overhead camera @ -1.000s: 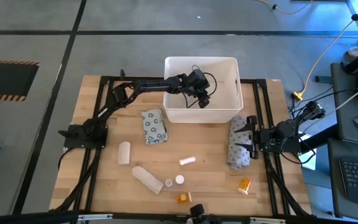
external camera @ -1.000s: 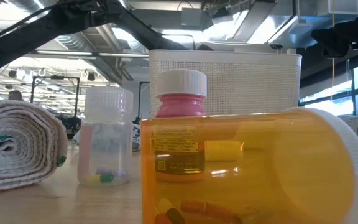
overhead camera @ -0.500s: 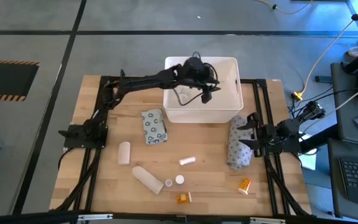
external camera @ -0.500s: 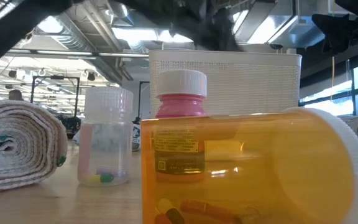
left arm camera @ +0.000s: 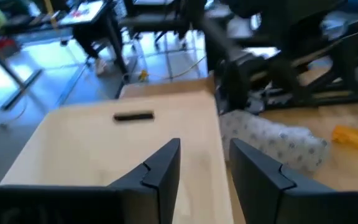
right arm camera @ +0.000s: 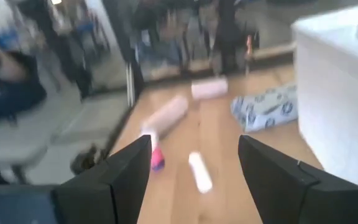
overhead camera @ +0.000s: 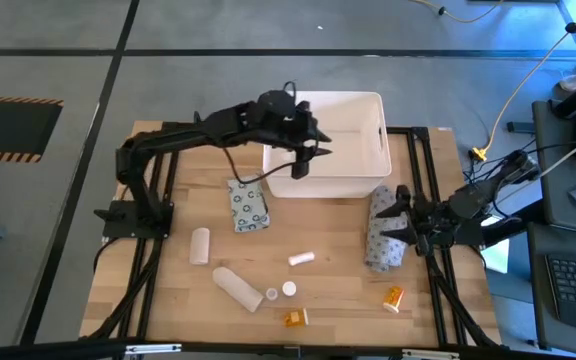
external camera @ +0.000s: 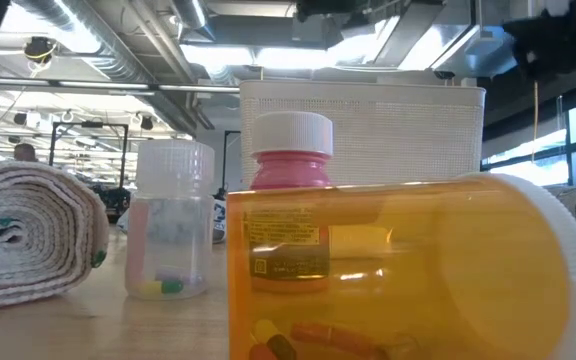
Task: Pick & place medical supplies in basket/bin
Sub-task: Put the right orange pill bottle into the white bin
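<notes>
The left end effector [overhead camera: 303, 165] hovers spread and empty over the white bin; the right end effector [overhead camera: 393, 222], also spread, waits beside a grey packet [overhead camera: 382, 240].

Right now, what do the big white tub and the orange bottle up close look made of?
White rectangular tub: likely moulded plastic, matte, with a fine grid texture in the low view. Orange pill bottle lying on its side: translucent amber plastic, glossy highlights, pills visible through it, ribbed white cap.

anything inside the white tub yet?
In the high view, the tub's visible floor is bare. The left hand and its arm cover the left part, so that part cannot be checked. Nothing sits between the hand's fingers.
</notes>
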